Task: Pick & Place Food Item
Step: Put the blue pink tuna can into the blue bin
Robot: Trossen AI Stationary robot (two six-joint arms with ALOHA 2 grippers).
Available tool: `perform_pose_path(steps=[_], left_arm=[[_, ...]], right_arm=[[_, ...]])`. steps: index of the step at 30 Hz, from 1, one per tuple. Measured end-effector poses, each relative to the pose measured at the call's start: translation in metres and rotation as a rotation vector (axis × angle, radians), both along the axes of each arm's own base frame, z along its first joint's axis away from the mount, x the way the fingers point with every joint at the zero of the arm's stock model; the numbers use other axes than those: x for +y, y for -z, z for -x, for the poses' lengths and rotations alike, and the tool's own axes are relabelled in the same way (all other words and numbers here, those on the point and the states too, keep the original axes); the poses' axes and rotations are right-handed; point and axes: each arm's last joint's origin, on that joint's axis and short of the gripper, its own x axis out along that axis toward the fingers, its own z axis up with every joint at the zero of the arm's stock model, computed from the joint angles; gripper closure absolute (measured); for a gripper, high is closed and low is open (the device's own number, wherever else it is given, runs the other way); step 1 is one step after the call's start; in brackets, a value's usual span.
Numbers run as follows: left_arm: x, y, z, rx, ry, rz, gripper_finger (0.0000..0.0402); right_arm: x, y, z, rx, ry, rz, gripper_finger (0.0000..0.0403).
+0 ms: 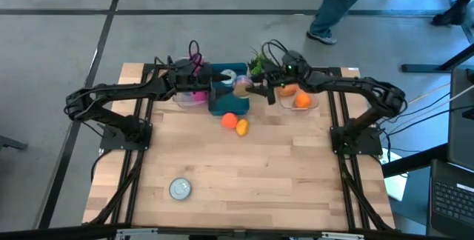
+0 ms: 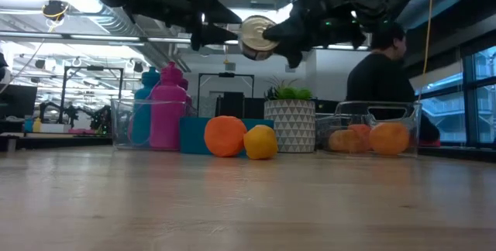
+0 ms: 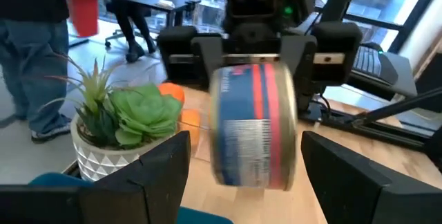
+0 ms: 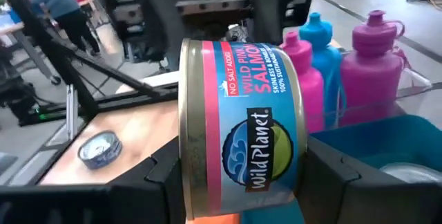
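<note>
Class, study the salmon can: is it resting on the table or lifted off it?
Lifted. The salmon can hangs above the teal bin, clamped in the right gripper; the left gripper is open beside it.

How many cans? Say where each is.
3. One can gripped by the right claw over the teal bin; one alone on the table's left; apparently one inside the bin. More may hide there.

on the can (image 4: 242,127) label: "wild planet", "no salt added", "wild pink salmon", "skinless & boneless"
</note>
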Motion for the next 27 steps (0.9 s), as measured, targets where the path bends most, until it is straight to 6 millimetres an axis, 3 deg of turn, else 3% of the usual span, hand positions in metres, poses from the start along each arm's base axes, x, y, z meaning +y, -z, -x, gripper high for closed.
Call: perform_pose_path(steps=[12,19,27], left_arm=[[0.007,-0.010,0.019,0.020,-0.048,-0.051,0.0135],[0.014,-0.002,0.027,0.124,-0.119,-0.040,0.0135],[0.016,-0.002,0.028,0.124,-0.132,-0.051,0.0135]], right_arm=[[-0.053,0.003,-0.048,0.117,-0.099,-0.141,0.0209],[-0.053,-0.013,-0.054,0.068,-0.157,-0.114,0.0209],[-0.050,-0.014,-0.055,0.070,-0.156,-0.096,0.0209]])
